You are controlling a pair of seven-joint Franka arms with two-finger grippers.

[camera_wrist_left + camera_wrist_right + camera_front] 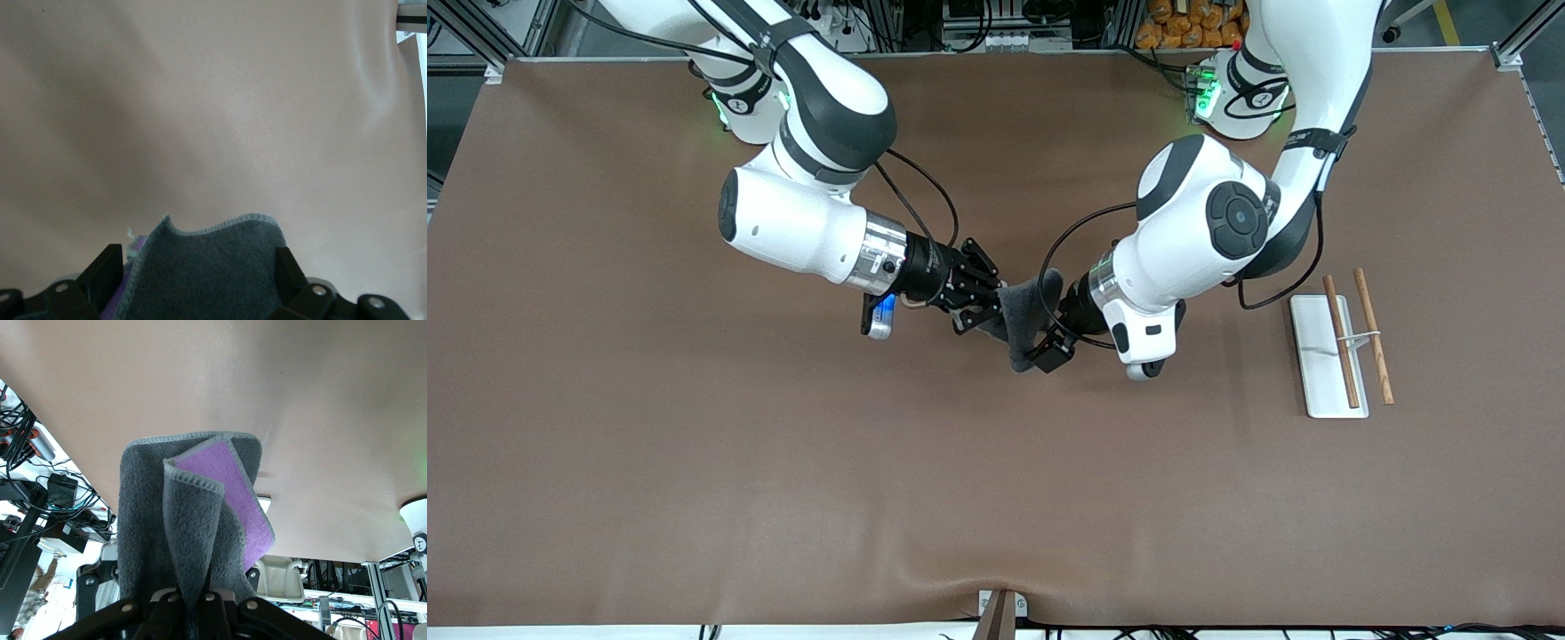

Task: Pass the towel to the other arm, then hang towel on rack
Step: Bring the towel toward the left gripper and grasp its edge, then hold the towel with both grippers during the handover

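The dark grey towel (1024, 318) hangs in the air over the middle of the table, between the two grippers. My right gripper (994, 307), on the arm with the blue wrist light, is shut on it. In the right wrist view the towel (167, 520) is pinched between the closed fingers of that gripper (200, 599) and shows a purple inner face. My left gripper (1047, 342) is open, with its fingers on either side of the towel. In the left wrist view the towel (207, 267) fills the gap of that gripper (198, 259), and the fingers (107, 265) stand wide apart.
The rack (1327, 364), a white base plate with two brown rods (1341, 342) and a wire crosspiece, lies toward the left arm's end of the table. Brown table cover (783, 462) spreads all around. The left arm's cable loops above the towel.
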